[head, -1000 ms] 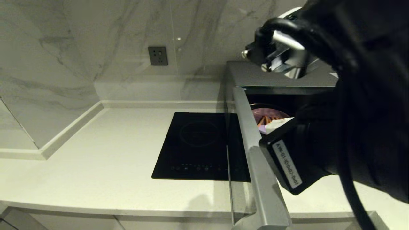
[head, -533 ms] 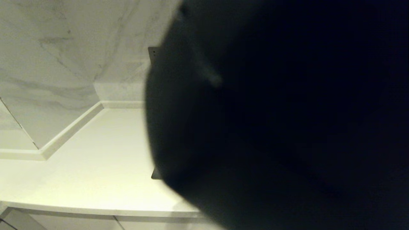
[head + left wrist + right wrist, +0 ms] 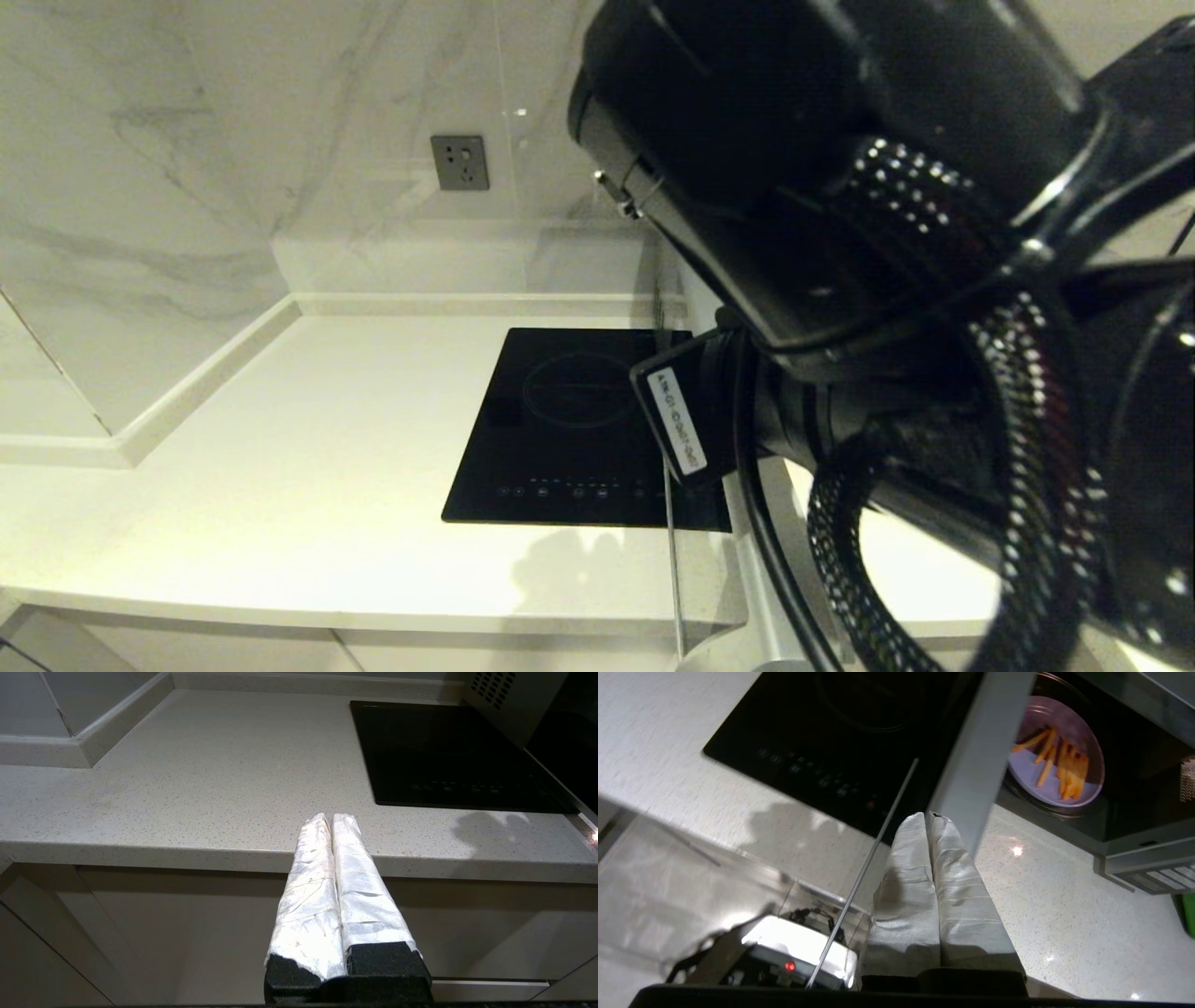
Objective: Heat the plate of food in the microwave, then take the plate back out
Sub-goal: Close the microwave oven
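Observation:
The pale lilac plate of food with orange fries sits on the turntable inside the silver microwave. The microwave door stands open, its silver edge strip just beyond my right gripper. That gripper is shut and holds nothing, hovering outside the cavity above the counter, apart from the plate. In the head view my right arm hides the microwave and the plate. My left gripper is shut and empty, parked at the counter's front edge.
A flat black induction cooktop lies left of the microwave, under the open glass door. A wall socket is behind it. A green tray's edge shows past the microwave. Pale counter stretches to the left.
My right arm has swung across the head camera. One second ago its wrist was at the microwave opening by the plate; now it is drawn back and further left, hiding the microwave.

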You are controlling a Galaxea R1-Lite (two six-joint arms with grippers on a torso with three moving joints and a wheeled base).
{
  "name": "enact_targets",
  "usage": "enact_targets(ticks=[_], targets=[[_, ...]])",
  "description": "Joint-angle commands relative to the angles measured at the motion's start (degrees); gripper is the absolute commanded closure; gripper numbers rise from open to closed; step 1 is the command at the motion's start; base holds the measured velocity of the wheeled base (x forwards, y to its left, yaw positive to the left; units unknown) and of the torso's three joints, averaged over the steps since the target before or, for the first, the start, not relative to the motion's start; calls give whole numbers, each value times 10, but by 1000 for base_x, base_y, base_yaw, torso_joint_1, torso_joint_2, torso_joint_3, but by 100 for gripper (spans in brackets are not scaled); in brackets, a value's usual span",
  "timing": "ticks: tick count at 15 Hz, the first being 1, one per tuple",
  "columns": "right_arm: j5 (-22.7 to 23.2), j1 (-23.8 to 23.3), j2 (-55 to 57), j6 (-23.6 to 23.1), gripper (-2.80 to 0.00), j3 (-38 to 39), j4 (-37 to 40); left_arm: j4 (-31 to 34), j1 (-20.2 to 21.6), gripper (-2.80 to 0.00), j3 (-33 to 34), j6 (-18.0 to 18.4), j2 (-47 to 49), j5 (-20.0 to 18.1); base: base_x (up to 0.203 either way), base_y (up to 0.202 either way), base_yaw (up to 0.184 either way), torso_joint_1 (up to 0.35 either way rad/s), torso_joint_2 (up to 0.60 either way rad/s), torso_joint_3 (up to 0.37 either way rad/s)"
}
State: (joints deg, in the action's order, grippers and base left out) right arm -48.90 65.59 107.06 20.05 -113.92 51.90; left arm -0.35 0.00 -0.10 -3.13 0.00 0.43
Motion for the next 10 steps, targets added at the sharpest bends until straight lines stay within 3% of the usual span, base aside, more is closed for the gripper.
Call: enact_targets(ticks=[1,4,6,10], targets=[[-3,-55,0,1,0,-1,-20,0,0,0,0,0,0,0,0,0,0,0,0,0],[7,-125,-18,-20,0,-1,-100,0,0,0,0,0,0,0,0,0,0,0,0,0],[32,-163,-40,-53,0,0,-111,0,0,0,0,0,0,0,0,0,0,0,0,0],[126,-228,-105,-271,0,3,-73,0,0,0,0,0,0,0,0,0,0,0,0,0]])
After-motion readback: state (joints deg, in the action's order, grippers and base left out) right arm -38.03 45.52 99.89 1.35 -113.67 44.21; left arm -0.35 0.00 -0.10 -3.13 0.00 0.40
